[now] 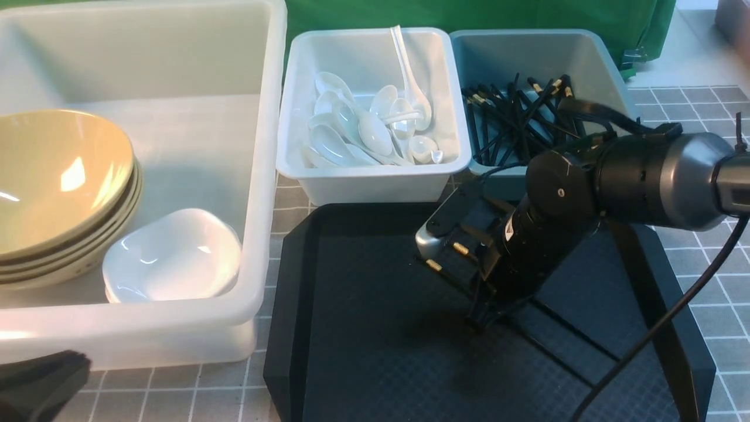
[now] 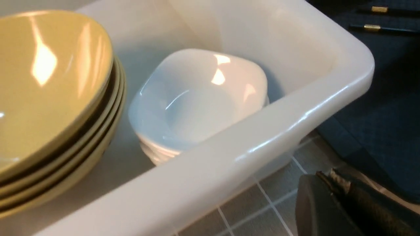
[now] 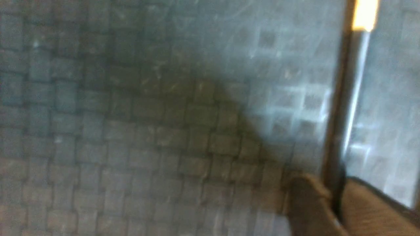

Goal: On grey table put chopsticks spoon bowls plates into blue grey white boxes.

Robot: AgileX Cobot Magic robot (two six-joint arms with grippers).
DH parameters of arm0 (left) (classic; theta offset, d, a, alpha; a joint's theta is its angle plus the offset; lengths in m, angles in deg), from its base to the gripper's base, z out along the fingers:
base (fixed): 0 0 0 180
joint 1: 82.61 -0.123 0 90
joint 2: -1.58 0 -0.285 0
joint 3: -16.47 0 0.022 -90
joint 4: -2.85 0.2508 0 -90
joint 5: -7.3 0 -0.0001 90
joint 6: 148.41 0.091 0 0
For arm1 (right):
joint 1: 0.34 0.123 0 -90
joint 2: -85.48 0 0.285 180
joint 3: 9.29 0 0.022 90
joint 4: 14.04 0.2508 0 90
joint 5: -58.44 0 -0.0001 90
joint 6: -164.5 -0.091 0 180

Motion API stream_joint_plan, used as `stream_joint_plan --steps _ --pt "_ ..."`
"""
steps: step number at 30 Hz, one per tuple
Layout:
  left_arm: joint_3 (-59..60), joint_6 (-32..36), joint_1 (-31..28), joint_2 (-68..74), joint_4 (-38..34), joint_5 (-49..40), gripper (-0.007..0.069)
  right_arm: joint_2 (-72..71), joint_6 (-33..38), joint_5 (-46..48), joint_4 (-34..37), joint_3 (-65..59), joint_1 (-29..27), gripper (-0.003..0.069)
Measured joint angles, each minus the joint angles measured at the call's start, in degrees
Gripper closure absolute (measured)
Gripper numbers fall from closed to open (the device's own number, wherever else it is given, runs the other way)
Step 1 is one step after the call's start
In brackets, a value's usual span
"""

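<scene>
Black tray (image 1: 375, 351): 2 chopsticks (image 1: 542, 346) (gold-banded), 1 between right jaws (image 3: 328, 200).

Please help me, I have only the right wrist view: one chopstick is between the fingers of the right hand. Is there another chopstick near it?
Observer: Yes, the front view shows two chopsticks side by side, roughly parallel, over the black tray.

Operator: Thank you. And which box already has chopsticks inside?

Observer: The blue-grey box, beyond the tray and to the right of the white box.

Operator: Is the left hand open now?

Observer: No, the left hand is shut, as the left wrist view shows.
</scene>
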Motion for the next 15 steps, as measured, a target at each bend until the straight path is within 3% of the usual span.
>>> stream_joint_plan --steps 2,10,13,15 --pt "1.29 0.00 0.00 0.00 0.07 2.07 0.0634 -1.06 0.00 1.15 0.00 0.05 0.00 0.0597" --pt "2.03 0.00 0.00 0.00 0.97 4.27 0.0634 -12.30 2.11 -0.14 -0.08 0.12 -0.20 0.0601" --pt "2.03 0.00 0.00 0.00 1.37 4.31 0.0634 -15.40 3.06 -6.52 -0.77 0.12 -1.62 0.0601" --pt "2.03 0.00 0.00 0.00 1.55 4.31 0.0634 -16.45 3.25 -16.25 -1.09 0.12 -3.52 0.0601"
